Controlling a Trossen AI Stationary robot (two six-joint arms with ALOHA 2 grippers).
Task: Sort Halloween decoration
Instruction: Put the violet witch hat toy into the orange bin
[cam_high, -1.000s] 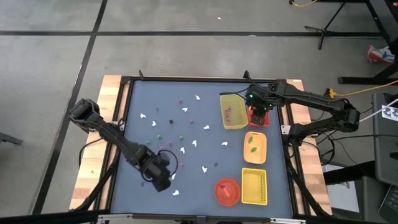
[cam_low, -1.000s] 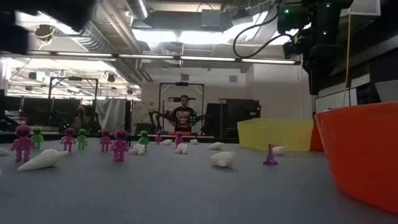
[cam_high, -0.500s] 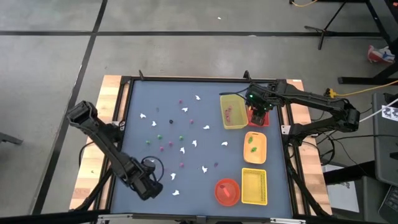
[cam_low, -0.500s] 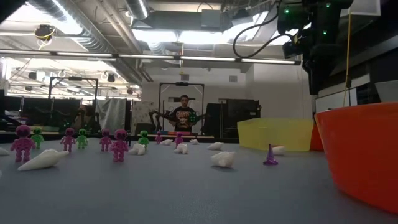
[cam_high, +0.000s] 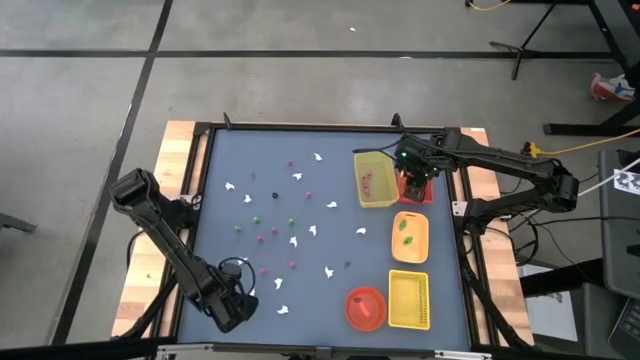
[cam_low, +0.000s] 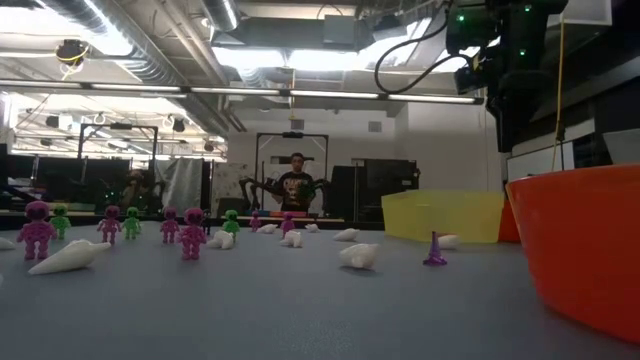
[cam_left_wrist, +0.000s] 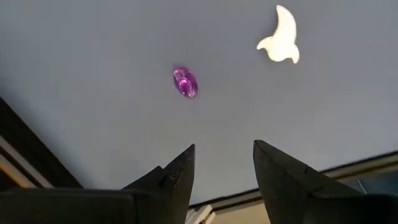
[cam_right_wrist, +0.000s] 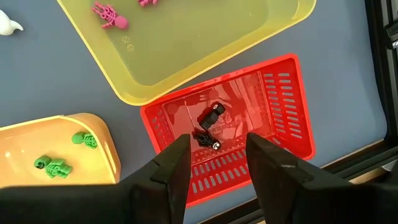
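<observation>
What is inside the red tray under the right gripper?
Inside the red tray, two small dark pieces lie on its slotted floor. The open right gripper hangs above it, and its fingers cover part of the floor, so more pieces could be hidden there.

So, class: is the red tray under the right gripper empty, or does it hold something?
Not empty. In the right wrist view, the red tray holds two small dark pieces, with the open right gripper above it.

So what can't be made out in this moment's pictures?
- Left pincer: high view, hidden beneath its own arm.
- Red tray: high view, mostly covered by the right pincer.
- Dark pieces in it: too small to identify, right wrist view.
- Red-orange bowl: low view, cut off by the picture's edge.
</observation>
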